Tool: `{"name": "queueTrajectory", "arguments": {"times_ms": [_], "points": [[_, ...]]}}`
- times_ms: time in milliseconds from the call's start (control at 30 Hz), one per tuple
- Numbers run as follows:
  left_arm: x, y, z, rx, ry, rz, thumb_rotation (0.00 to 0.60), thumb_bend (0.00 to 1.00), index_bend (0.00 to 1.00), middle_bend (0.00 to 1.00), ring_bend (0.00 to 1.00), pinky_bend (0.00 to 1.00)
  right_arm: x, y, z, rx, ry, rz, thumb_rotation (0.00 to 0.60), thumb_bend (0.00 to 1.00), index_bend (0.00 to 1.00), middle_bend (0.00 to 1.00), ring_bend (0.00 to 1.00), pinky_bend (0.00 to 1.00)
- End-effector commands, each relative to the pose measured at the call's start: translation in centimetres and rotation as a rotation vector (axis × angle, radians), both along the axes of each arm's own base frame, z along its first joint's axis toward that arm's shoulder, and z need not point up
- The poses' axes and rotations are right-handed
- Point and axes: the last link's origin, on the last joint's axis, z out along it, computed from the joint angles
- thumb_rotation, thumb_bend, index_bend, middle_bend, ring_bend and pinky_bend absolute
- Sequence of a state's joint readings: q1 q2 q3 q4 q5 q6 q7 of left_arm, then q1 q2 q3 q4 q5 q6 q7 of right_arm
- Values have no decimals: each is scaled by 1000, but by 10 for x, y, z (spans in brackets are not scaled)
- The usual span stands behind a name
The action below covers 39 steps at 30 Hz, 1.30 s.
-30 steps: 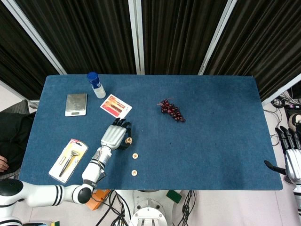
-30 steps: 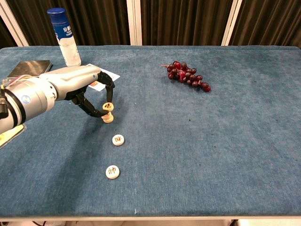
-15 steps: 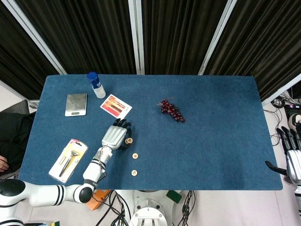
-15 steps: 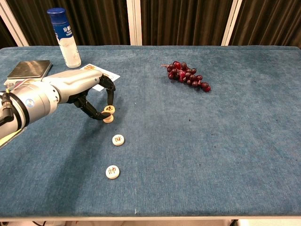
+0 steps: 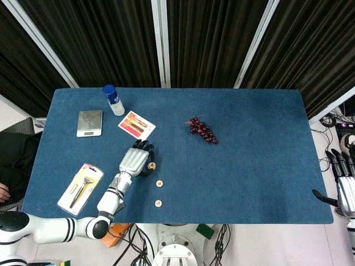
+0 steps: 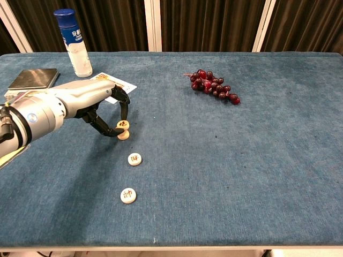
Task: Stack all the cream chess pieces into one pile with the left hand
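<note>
We see the blue table [image 6: 257, 176], with our left hand [image 6: 102, 107] near its left side, pinching one cream chess piece [image 6: 123, 125] tilted on edge above another [image 6: 123, 135]. Two more cream pieces [image 6: 134, 159] [image 6: 128, 195] lie flat nearer us. Our right hand [image 5: 345, 188] hangs off the table, fingers spread, holding nothing.

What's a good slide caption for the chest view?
Left hand pinches a tilted cream chess piece above another; two more lie flat nearby.
</note>
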<state>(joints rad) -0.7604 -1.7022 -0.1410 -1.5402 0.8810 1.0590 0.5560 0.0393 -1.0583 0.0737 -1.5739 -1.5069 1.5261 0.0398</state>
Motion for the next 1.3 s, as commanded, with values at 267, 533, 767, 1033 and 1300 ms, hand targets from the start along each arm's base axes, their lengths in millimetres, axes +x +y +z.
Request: {"name": "queueTrajectory", "arguments": {"times_ms": [267,533,767,1033,1300], "points": [[-2,0,-1,0,6,5,600,292,468,166,46,22,0,-1,0,2,1,1,600,169,0,96,0,45],[-4,1,1,3,10,8,600,291,468,166,46,21,0,-2,-1,3,1,0,600,169,0,96,0,45],[-5,1,1,0,15,9,600,287,455,166,46,21,0,-2,-1,2,1,-1,600,169,0,96,0,45],[-3,-1,2,7,-3,5,600,284,426,166,46,22,0,-2,-1,3,1,-2,600,169,0,96,0,45],[14,-18,3,-14,-6,-107,600,284,424,162,30,13,0,-2,0,2,2,0,600,169,0,96,0,45]]}}
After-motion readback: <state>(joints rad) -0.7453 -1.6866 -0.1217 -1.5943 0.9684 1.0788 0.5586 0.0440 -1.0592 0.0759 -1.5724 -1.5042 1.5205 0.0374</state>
